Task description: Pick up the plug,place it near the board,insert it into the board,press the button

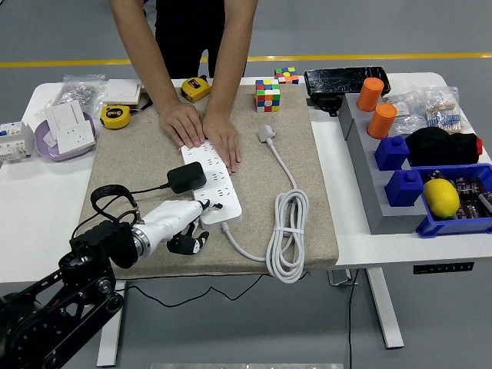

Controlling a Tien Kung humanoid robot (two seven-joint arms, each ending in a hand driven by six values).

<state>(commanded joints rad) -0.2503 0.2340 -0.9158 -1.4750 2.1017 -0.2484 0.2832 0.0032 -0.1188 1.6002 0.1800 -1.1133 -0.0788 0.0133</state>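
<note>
Black plug (185, 177) sits in board (212, 183) just beyond the relaxed, empty left robot hand (181, 223)

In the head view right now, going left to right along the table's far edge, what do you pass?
Purple dish with a white socket → yellow tape measure → second yellow tape measure → Rubik's cube → orange cups → black cloth bundle.

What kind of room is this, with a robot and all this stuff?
Probably a robot test lab or workshop. A white table holds a power strip, tape measures and blue parts bins, and the grey floor has a yellow line.
</note>
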